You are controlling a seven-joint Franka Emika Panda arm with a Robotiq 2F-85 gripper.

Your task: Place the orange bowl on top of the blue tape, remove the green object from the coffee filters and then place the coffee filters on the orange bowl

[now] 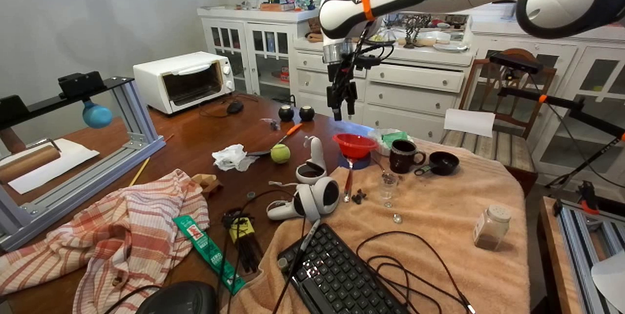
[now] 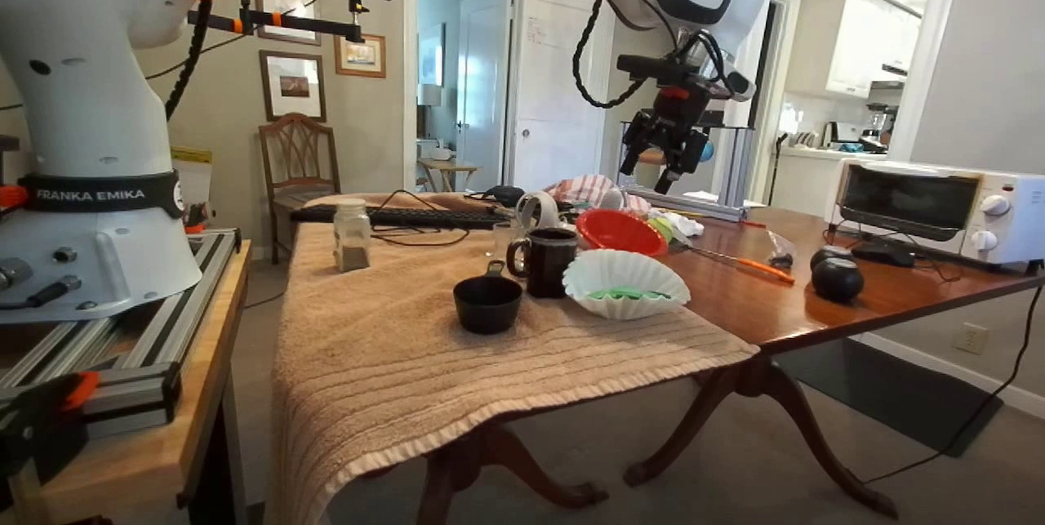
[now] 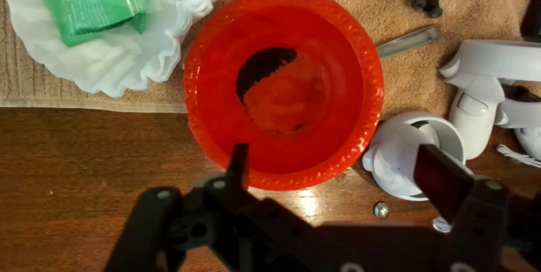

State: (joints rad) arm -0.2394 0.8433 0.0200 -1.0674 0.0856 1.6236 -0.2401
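Note:
The orange bowl point(image 1: 355, 146) rests on the dark blue tape point(image 1: 362, 163) at the towel's far edge. In an exterior view the bowl point(image 2: 622, 233) leans to one side. Right beside it, the white coffee filters point(image 2: 600, 270) hold a green object point(image 2: 629, 294), a shiny packet in the wrist view point(image 3: 91, 5). My gripper point(image 1: 344, 112) hangs above the bowl, open, with nothing between its fingers. From the wrist, the gripper point(image 3: 334, 153) stands over the near rim of the bowl point(image 3: 283, 145), one finger point(image 3: 239, 164) in front of it. The tape is hidden beneath the bowl there.
A dark mug point(image 1: 404, 157) and a black measuring cup point(image 1: 443, 163) stand close to the filters. White controllers point(image 1: 315, 170), a red-handled utensil point(image 1: 348, 184), a small glass point(image 1: 388, 184) and a tennis ball point(image 1: 280, 154) lie around the bowl. A keyboard point(image 1: 332, 275) is further forward.

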